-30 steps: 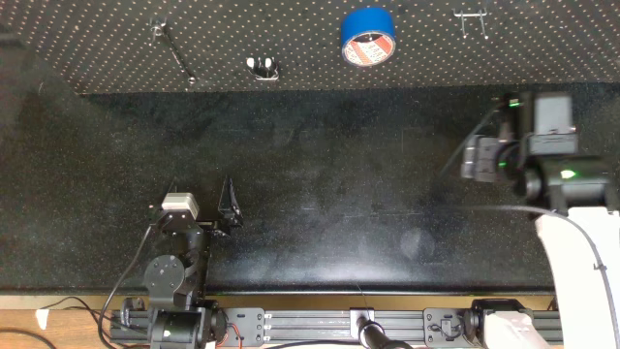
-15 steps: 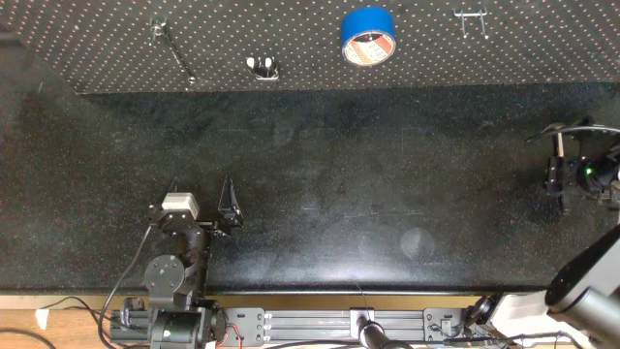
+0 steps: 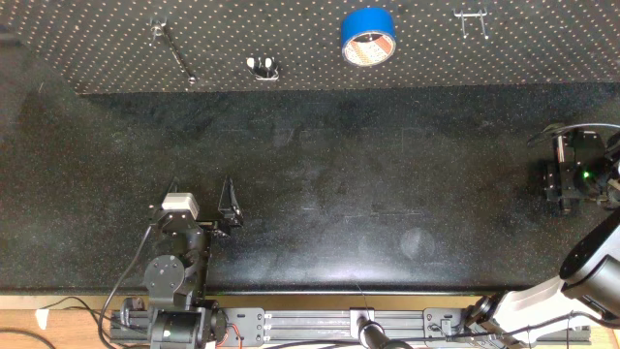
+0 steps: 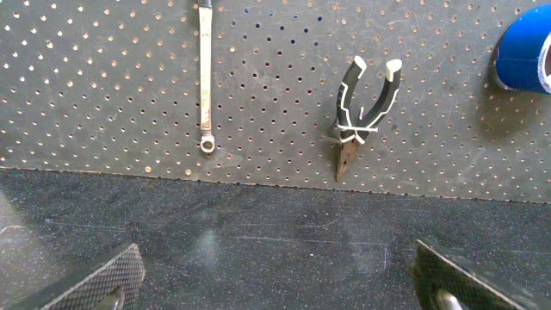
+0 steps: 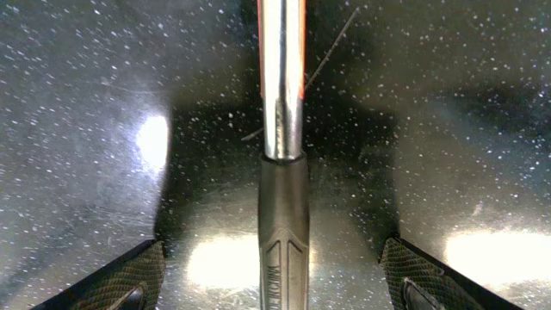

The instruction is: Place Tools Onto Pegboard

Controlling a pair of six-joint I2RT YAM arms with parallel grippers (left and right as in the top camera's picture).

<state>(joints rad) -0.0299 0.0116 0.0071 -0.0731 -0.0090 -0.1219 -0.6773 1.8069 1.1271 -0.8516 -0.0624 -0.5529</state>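
A tool with a silver metal shaft and a black grip lies on the dark table. My right gripper is low over it, open, with a finger on each side of the grip and a gap to both. In the top view the right gripper is at the table's far right edge. On the pegboard hang a wrench, black-handled pliers and a roll of blue tape. My left gripper stands open near its base, facing the pegboard, with nothing between its fingers.
A bare double hook sticks out of the pegboard at the upper right, beyond the tape. The black tabletop stretches between the two arms. Cables run along the front rail.
The right arm has swung from a raised pose right of centre out to the table's right edge and come down over the tool. The left arm has not moved.
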